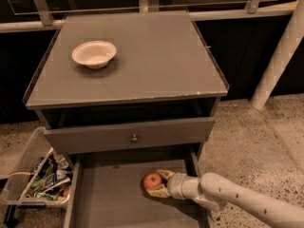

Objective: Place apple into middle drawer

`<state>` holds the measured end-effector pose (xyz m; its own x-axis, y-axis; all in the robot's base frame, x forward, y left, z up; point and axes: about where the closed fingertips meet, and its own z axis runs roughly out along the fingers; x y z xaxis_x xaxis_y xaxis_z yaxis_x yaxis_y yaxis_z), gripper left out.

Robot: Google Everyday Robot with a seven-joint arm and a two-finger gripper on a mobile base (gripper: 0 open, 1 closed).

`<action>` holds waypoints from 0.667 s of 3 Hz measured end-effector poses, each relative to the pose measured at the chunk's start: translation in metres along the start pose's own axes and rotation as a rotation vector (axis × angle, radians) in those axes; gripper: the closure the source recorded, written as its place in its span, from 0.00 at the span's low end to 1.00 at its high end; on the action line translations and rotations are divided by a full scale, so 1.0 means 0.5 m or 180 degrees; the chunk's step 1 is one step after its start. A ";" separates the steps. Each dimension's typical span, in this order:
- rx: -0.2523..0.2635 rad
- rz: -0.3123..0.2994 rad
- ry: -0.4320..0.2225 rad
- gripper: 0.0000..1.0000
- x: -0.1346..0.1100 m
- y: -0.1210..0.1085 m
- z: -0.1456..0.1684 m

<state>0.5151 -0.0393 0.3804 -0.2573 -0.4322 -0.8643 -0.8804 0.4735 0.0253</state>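
Arm reaching into the open middle drawer point(109, 201) from the lower right of the frame.
The white forearm lay low and nearly level over the drawer's right wall, wrist pointing left. The gripper point(156, 183) was in the drawer's right rear part, its two fingers point(164, 174) opening around the apple point(152, 180), one behind and one in front. A white bowl point(94, 54) sat on the cabinet top point(156, 56) at upper left.
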 end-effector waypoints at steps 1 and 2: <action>0.0000 0.0000 0.0000 0.36 0.000 0.000 0.000; 0.0000 0.0000 0.0000 0.13 0.000 0.000 0.000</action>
<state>0.5151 -0.0393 0.3804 -0.2573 -0.4322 -0.8643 -0.8804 0.4735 0.0254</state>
